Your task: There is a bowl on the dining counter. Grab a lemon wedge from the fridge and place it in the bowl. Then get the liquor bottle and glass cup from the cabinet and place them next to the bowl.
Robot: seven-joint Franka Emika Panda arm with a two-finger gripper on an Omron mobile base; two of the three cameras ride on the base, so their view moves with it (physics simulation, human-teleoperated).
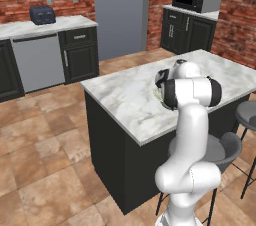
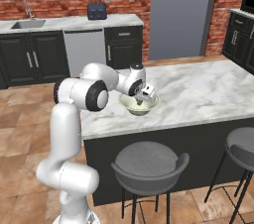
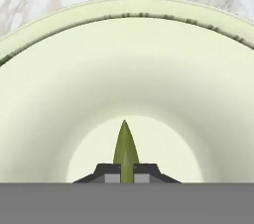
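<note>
Hand view, claw (image 3: 126, 178) pinching lemon wedge (image 3: 126, 151), bowl (image 3: 74, 94)

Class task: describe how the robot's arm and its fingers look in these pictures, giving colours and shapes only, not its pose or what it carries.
The arm is made of smooth, rounded glossy white tube-like segments, joined by dark grey to black ring-shaped joints. Its wrist ends in a small white boxy hand with dark panels. The gripper has two small dark fingers with flat, lighter grey tips. No cables are visible.

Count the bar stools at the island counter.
2. One stool stands in front of the counter, below the bowl; the other stool is at the right edge. More may be hidden.
</note>
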